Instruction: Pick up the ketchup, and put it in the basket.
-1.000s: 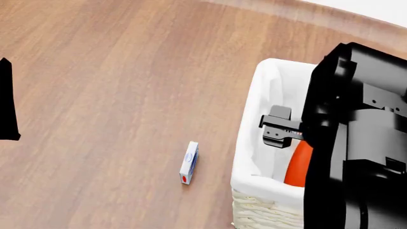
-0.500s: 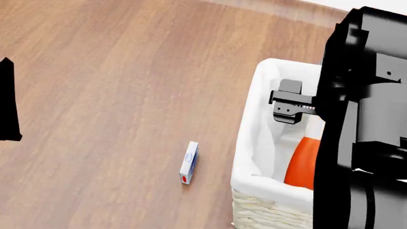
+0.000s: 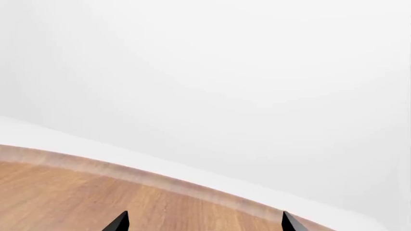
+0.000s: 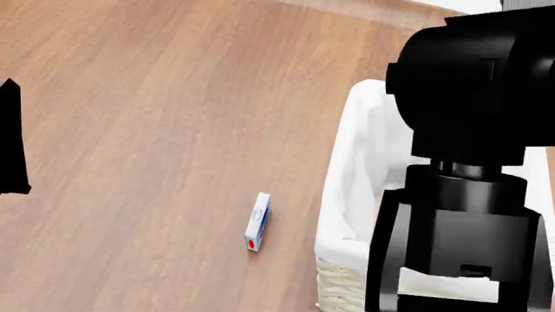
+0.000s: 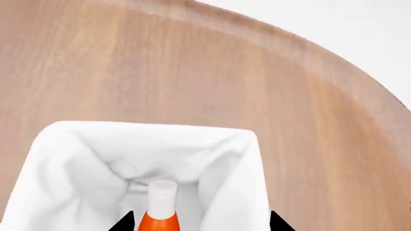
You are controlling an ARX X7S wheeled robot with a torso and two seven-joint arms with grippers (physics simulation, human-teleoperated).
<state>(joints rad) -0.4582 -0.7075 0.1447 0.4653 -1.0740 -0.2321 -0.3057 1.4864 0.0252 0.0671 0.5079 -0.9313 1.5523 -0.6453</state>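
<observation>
The ketchup [image 5: 158,219], an orange-red bottle with a white cap, lies inside the basket [image 5: 77,159] on its white cloth liner. My right gripper [image 5: 201,224] is above it, jaws wide apart, with only the two dark fingertips [image 5: 126,222] showing; the bottle sits loose between them, nearer one tip. In the head view my right arm [image 4: 472,149] covers much of the basket [image 4: 345,162] and hides the ketchup. My left gripper [image 3: 203,223] is open and empty over bare wood.
A small white and blue box [image 4: 257,221] lies on the wooden table left of the basket. Part of my left arm [image 4: 9,136] shows at the far left. The table's curved far edge [image 5: 334,62] runs behind the basket.
My right arm has risen away from the basket and now fills the head view's right side, hiding its gripper and the ketchup. The ketchup has stayed in the basket.
</observation>
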